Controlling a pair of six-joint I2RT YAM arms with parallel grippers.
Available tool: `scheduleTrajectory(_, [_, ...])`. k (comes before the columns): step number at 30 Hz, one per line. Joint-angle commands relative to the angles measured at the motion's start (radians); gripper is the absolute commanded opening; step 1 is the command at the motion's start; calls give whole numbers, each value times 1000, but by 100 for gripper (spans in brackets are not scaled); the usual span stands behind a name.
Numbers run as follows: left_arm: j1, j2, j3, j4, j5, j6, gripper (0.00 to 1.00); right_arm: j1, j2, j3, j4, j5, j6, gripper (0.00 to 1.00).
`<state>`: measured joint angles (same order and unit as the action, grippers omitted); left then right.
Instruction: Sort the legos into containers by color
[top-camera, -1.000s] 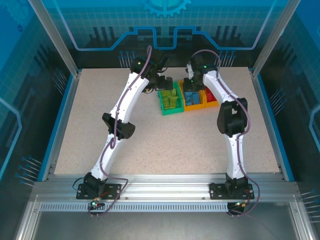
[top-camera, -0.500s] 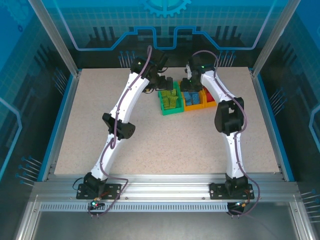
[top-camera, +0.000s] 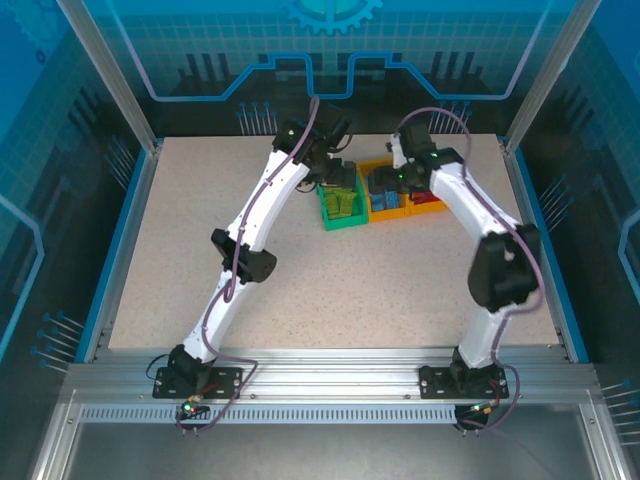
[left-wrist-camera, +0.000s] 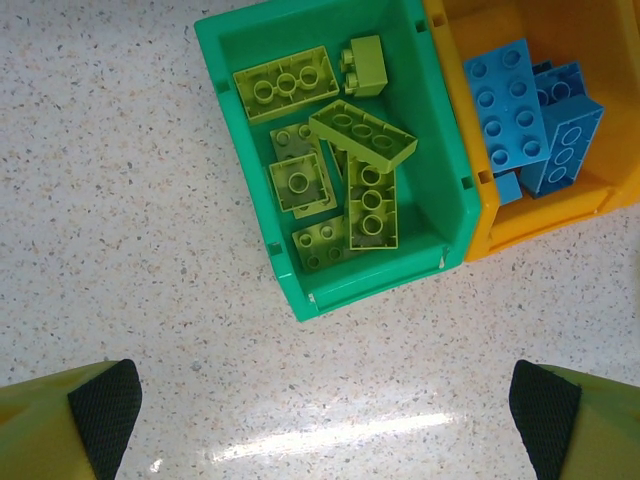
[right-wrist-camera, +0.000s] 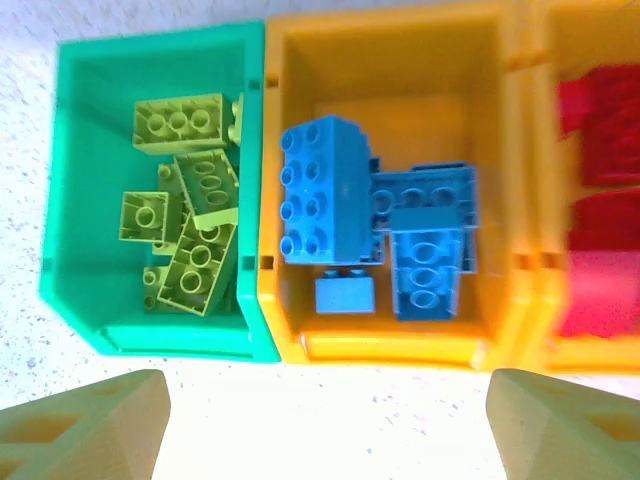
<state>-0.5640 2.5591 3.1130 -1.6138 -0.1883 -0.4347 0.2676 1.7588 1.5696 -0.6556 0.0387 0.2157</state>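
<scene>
Fig.: I see left jaws apart above desk (left-wrist-camera: 120, 200) | right jaws apart | lime legos (left-wrist-camera: 363, 136) in green bin (left-wrist-camera: 375, 288) | blue legos (right-wrist-camera: 325, 190) in adjoining orange bin (right-wrist-camera: 390, 80)

The right fingers (right-wrist-camera: 88, 425) now wide apart, right elbow (top-camera: 508, 272) farther right, left wrist (top-camera: 325, 140) slightly nearer the green bin (top-camera: 336, 223)

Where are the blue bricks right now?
In the right wrist view, the blue bricks lie in the middle orange-yellow bin, between the green bin of lime bricks on its left and the red bricks on its right.
</scene>
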Motion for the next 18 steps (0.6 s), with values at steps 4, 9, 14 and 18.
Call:
scheduleTrajectory(4, [7, -40, 50, -116, -31, 28, 99, -75, -319, -461, 394, 184, -151, 85])
scheduleTrajectory(9, [16, -57, 50, -130, -50, 36, 99, -191, -451, -790, 666, 156, -189, 88])
scheduleTrajectory(14, [29, -71, 51, -151, -73, 42, 99, -221, -437, -968, 914, 95, -191, 98])
scheduleTrajectory(18, [38, -81, 50, -155, -106, 42, 99, -223, -375, -1062, 1135, 81, -190, 100])
